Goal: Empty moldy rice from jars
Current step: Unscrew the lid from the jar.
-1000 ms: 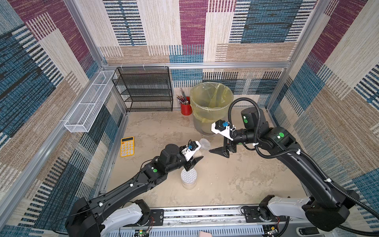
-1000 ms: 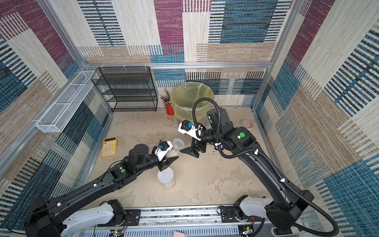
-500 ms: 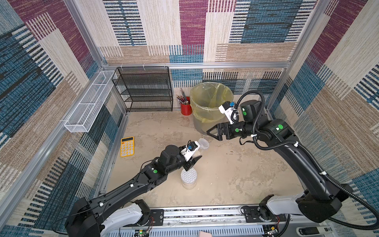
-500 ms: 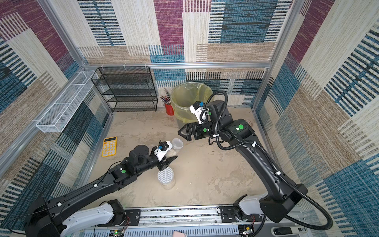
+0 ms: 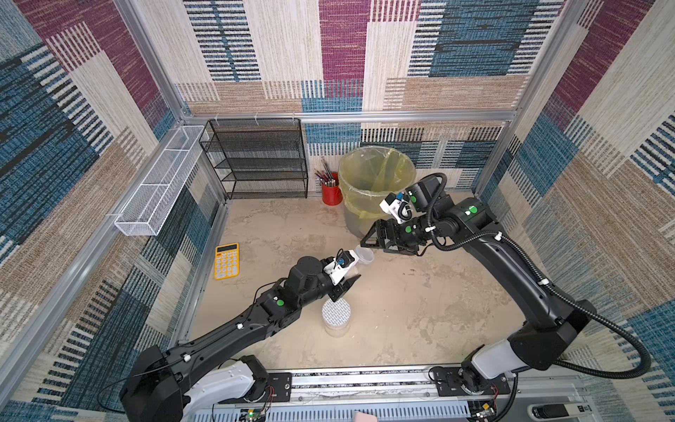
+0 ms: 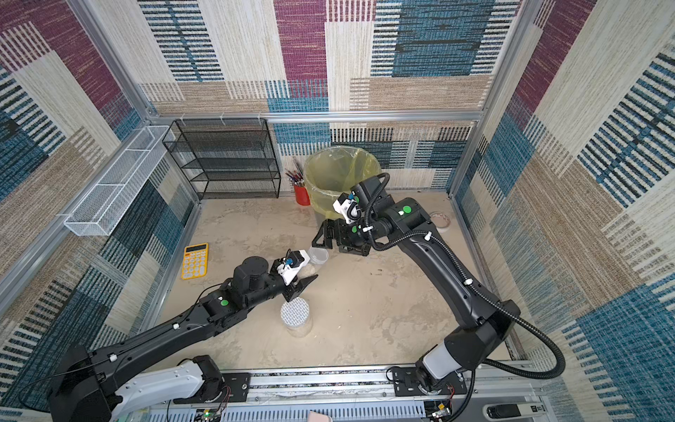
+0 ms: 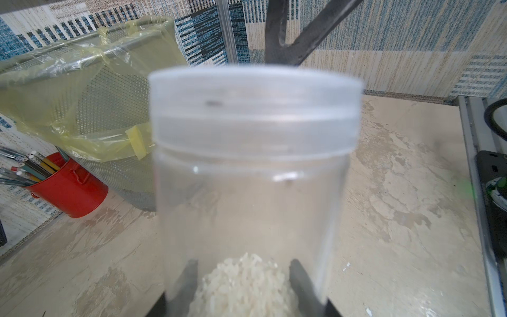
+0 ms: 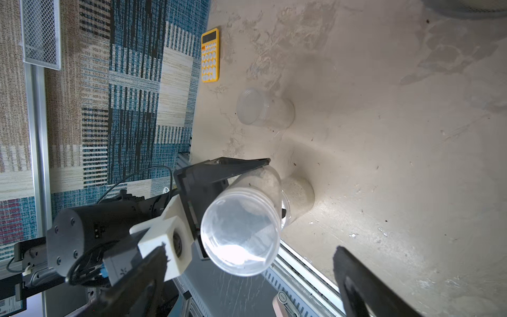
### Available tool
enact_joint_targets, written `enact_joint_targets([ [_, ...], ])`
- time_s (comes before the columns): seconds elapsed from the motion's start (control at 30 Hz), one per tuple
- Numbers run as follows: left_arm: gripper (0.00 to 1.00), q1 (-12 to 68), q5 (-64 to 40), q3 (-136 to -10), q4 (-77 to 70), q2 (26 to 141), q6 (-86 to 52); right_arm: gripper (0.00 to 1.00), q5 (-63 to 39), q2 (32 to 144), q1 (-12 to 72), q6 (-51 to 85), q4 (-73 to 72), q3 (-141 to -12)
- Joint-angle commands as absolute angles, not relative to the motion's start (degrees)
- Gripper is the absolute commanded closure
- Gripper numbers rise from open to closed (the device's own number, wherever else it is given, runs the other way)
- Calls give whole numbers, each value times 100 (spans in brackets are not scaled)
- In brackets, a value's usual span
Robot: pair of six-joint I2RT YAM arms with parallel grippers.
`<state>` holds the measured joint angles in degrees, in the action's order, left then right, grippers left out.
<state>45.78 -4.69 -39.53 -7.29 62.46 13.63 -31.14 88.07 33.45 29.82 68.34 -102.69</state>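
- Nearest you, the jar with the white grid lid (image 5: 336, 316) stands upright and capped on the table (image 5: 420, 310), just in front of the left gripper. Nothing is touching it, so I'd judge it is waiting its turn.
- Your left gripper (image 5: 347, 283) is clamped on the base of a clear jar (image 7: 247, 205) and holds it off the table. The jar is tipped so that its clear lid (image 7: 255, 109) points away from the arm, toward the right gripper. Holding it low leaves the whole cap free, which suits an unscrewing grasp.
- The moldy rice (image 7: 244, 282) sits in a small heap at the gripped end, between the left fingers. It stays put while the cap is on.
- A third clear jar (image 8: 264, 112), also capped, is on the table toward the yellow calculator (image 5: 227, 261). It shows only in the right wrist view, since the left arm covers it in both top views.
- Your right gripper (image 5: 378, 245) is spread wide and empty, facing the lid, with a finger on either side and clear of the rim. My guess is you next close on the cap and twist.
- Behind it, the mesh bin with the yellow bag (image 5: 347, 182) is close enough for a short carry once the jar is open.
- The tabletop is a mottled, stained beige with a few dark specks, otherwise bare in the middle.
- Further back are a red pencil cup (image 5: 331, 192), a black mesh shelf (image 5: 263, 160) and a white wire basket (image 5: 160, 182) on the rail. Woven patchwork walls (image 5: 343, 44) close in three sides.
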Motion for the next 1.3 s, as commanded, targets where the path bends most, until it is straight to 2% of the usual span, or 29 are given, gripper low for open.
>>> enact_joint_targets([
  [0.0,100,4570,-429,-3955,-1057,6275,1461,6,-3163,8948,3390,2937,7193,-10435],
  [0.4,100,4570,-387,-3997,-1060,6398,1494,19,-2778,9521,3524,2523,7659,-11152],
  [1.27,100,4570,-387,-3997,-991,6451,1503,32,-2979,9658,3646,2189,7617,-11009],
])
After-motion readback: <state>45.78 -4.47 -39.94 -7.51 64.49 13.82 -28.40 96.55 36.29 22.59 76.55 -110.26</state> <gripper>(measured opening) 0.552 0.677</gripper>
